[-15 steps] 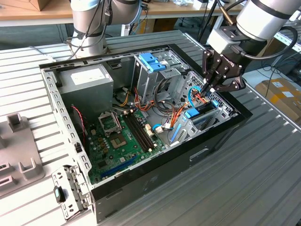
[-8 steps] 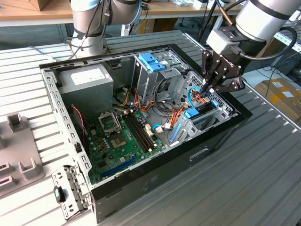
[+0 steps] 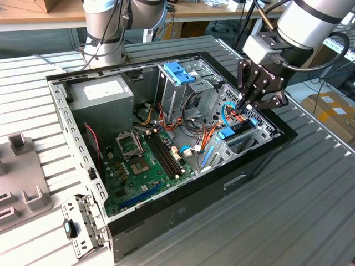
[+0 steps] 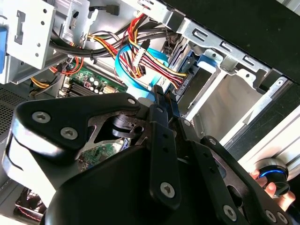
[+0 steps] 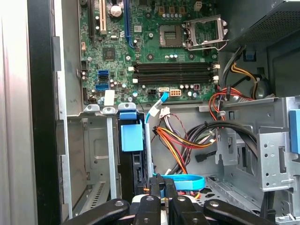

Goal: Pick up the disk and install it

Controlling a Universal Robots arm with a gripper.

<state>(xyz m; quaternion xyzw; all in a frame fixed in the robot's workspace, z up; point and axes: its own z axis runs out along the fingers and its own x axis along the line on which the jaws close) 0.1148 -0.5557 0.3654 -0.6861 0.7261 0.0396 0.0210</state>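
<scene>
Open desktop computer case (image 3: 183,219) lies on its side on the ribbed grey bench (image 3: 310,210), panel off, motherboard (image 3: 147,160) exposed. Tall grey metal cage (image 3: 183,91) with a light-blue bracket (image 3: 181,72) stands toward the back of the case. Arm reaches down into the drive bay (image 3: 260,130) at the exterior view's right. The disk (image 5: 132,159) sits on edge in that bay, seated between the bay's metal rails, blue end tab (image 5: 131,137) toward the motherboard; in the exterior view the same tab is just below the gripper (image 3: 247,105). In the first wrist view the gripper (image 5: 162,183) has its jaws drawn together, nearly touching, with a thin blue cable (image 5: 185,180) running just beside them; whether they pinch anything I cannot tell. The tips are close by the disk's rear end, beside a bundle of red, yellow and orange power wires (image 5: 180,143). Handling judgement: the disk is rigid, fairly dense, shock-sensitive; the plastic carrier is smooth and slightly springy. Best held across the carrier's long edges or the end tab, not the bare drive face.
</scene>
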